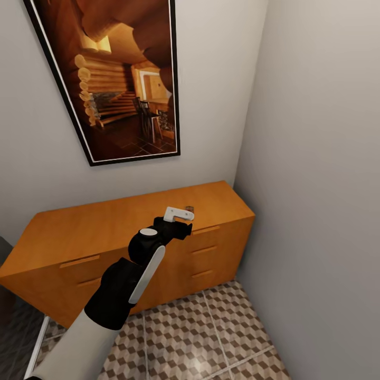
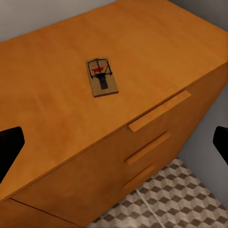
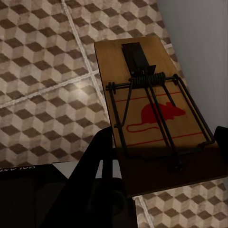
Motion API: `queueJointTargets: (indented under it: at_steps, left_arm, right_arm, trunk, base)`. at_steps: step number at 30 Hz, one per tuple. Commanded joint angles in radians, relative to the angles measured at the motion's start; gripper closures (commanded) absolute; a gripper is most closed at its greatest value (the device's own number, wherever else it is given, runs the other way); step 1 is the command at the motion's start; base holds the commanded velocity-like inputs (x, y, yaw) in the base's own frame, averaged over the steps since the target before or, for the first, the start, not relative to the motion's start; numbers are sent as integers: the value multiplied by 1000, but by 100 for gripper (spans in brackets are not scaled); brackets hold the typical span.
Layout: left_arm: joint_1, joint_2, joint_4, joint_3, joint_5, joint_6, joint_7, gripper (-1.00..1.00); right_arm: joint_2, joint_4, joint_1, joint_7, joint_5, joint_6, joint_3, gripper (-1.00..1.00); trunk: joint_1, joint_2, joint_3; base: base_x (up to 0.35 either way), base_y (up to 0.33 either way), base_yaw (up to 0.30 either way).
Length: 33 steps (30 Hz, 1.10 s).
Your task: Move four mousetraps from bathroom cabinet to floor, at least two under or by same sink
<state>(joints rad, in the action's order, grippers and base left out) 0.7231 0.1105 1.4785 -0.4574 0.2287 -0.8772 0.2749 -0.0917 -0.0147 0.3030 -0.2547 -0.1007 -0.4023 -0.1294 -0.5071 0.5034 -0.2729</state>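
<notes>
- While my left arm reaches out over the cabinet (image 1: 121, 232), its left gripper (image 1: 182, 215) hangs above the right end of the flat top, and in the left wrist view the dark fingertips (image 2: 10, 142) sit far apart at either edge, so I read it as spread wide with nothing between them
- 1 mousetrap on the cabinet (image 2: 101, 77) lies flat on the top, slightly skewed, back from the front edge and above the column of 3 bar handles (image 2: 159, 110); a red patch shows under its wire
- In the right wrist view I see the right gripper (image 3: 164, 156) clamped on a second, held mousetrap (image 3: 149, 109), carried over the bathroom floor (image 3: 42, 71); the board bears a red mouse outline and thin red lines, no words
- Mirrored white lettering on the gripper body reads roughly "GALAXEA"
- A framed picture (image 1: 113, 79) of a log interior hangs on the wall above the cabinet
</notes>
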Motion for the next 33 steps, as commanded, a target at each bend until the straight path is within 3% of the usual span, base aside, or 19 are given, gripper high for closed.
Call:
queueJointTargets:
  at_steps: [1, 16, 19, 21, 22, 24, 28, 33]
  left_arm:
    - [1, 0, 1, -1, 11, -3, 10, -100]
    - [-4, 0, 2, 1, 11, -3, 10, -100]
    - [-4, 1, 1, 42, 11, -3, 10, -100]
    - [-4, 7, -2, 129, 11, -3, 11, -100]
    - [-4, 9, -3, 149, 11, 0, 16, -100]
    - [-4, 11, -5, 170, 11, 19, 55, -100]
    - [-4, 24, -7, 176, 15, 99, 236, -100]
    - [-5, 27, -10, 138, 21, 114, 278, -100]
  right_arm:
    - [-1, 1, 1, -3, -11, -4, -9, 100]
    - [-2, 1, 1, -3, -11, -4, -9, 100]
    - [-2, 1, 0, -2, -11, -4, -9, 100]
    - [-3, 1, -9, -2, -11, -4, -9, 100]
    - [-4, 1, -10, -2, -11, -4, -9, 100]
    - [-6, 1, -12, -2, -11, -4, -9, 100]
    - [-8, 1, -13, -2, -11, -4, -9, 100]
    - [-8, 1, -13, -2, -11, -4, -10, 100]
  trunk:
    - [0, 2, -2]
    - [0, 2, -2]
    - [0, 2, -2]
    - [0, 2, -2]
    - [0, 2, -2]
    - [0, 2, -2]
    - [0, 2, -2]
    - [0, 2, -2]
  base:
    - [0, -142, 0]
    - [0, -136, 0]
    - [0, -7, 0]
    - [0, -2, 0]
    - [0, 0, 0]
    - [0, 0, 0]
    - [0, 0, 0]
    - [0, 0, 0]
